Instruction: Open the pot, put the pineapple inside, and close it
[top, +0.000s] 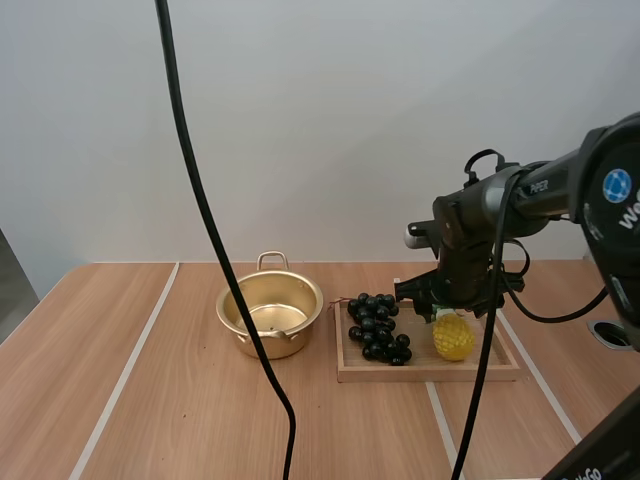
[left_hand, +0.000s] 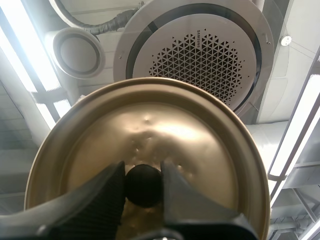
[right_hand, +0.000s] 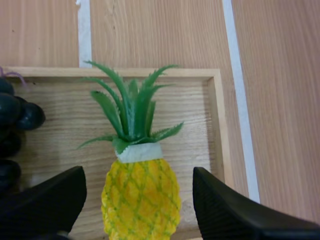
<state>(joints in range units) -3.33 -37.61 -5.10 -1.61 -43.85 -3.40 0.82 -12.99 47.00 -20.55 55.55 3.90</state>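
High view: our right gripper (top: 447, 308) hangs over the pineapple (top: 453, 337) at the right end of the wooden tray (top: 430, 373), fingers wide apart either side of the fruit. Grapes (top: 377, 327) fill the tray's left end. The pot (top: 270, 312) stands lidless toward the worktop's far edge. Our left gripper (left_hand: 143, 172) clamps the lid (left_hand: 150, 130) by its black knob (left_hand: 143, 186).
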